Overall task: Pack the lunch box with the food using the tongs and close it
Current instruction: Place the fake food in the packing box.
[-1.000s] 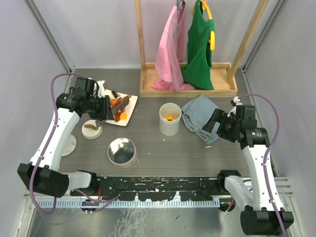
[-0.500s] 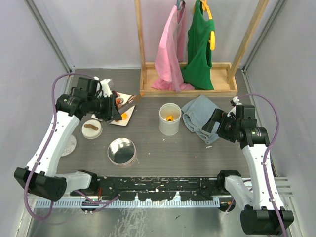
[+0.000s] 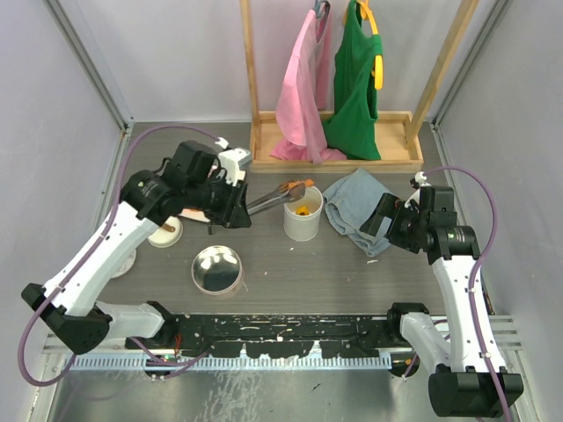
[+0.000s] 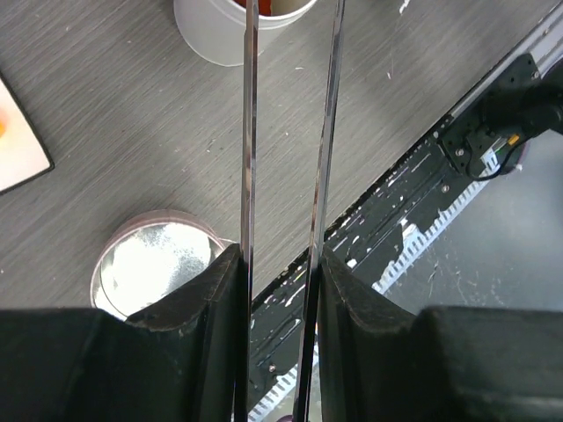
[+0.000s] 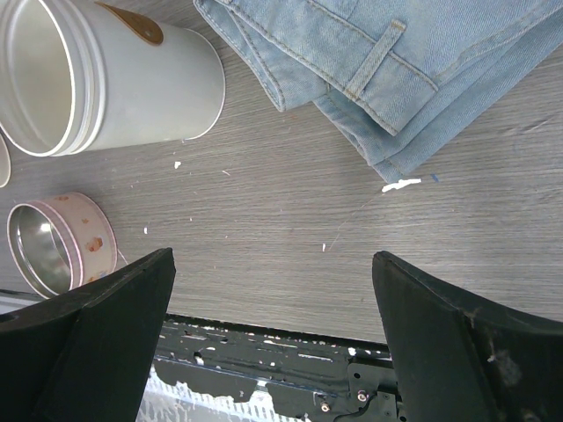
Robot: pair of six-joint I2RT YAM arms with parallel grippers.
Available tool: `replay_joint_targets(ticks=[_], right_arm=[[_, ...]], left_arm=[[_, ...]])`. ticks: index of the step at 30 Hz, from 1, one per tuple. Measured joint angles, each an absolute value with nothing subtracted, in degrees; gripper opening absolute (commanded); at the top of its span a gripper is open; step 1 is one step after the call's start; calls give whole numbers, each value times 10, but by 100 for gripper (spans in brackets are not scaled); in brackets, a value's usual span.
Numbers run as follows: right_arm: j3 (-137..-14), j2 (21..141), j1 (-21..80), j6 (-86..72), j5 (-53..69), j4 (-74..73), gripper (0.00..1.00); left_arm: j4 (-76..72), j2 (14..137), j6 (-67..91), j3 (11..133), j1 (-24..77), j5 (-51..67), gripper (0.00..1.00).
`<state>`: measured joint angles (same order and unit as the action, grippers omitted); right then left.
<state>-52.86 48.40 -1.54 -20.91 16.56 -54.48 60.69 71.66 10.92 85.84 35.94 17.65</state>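
My left gripper (image 3: 236,208) is shut on the tongs (image 3: 269,200), its fingers (image 4: 207,290) pressing the two thin metal arms (image 4: 249,132) from both sides. The tong tips reach over the rim of the lunch box (image 3: 302,224), a white open cylinder. An orange piece of food (image 5: 132,24) shows at the tips above the rim. An orange piece (image 3: 303,210) lies inside the box. A corner of the white plate (image 4: 18,145) shows; the rest is hidden under my left arm. My right gripper (image 3: 387,216) hangs open and holds nothing, to the right of the box.
A round metal bowl stands open side up near the front. A small white lid (image 3: 164,232) with a brown handle sits at the left. Folded jeans (image 3: 356,207) lie right of the box. A wooden rack (image 3: 334,156) with hanging clothes stands at the back.
My left arm has swung right from the plate, carrying the tongs until their tips reach over the lunch box. The right arm has not moved.
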Motion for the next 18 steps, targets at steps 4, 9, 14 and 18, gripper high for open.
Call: replay_joint_targets(ticks=[4, 9, 14, 18], right_arm=[[-529, 484, -15, -209, 166, -545, 99], [-529, 484, -15, -209, 166, -545, 99], [-529, 484, -15, -209, 166, -545, 99], [-529, 484, -15, -209, 166, -545, 99]], left_arm=[[612, 748, 97, 882, 393, 154, 26], [620, 787, 90, 891, 418, 119, 27], [637, 804, 81, 897, 430, 101, 29], [643, 818, 80, 913, 440, 90, 32]])
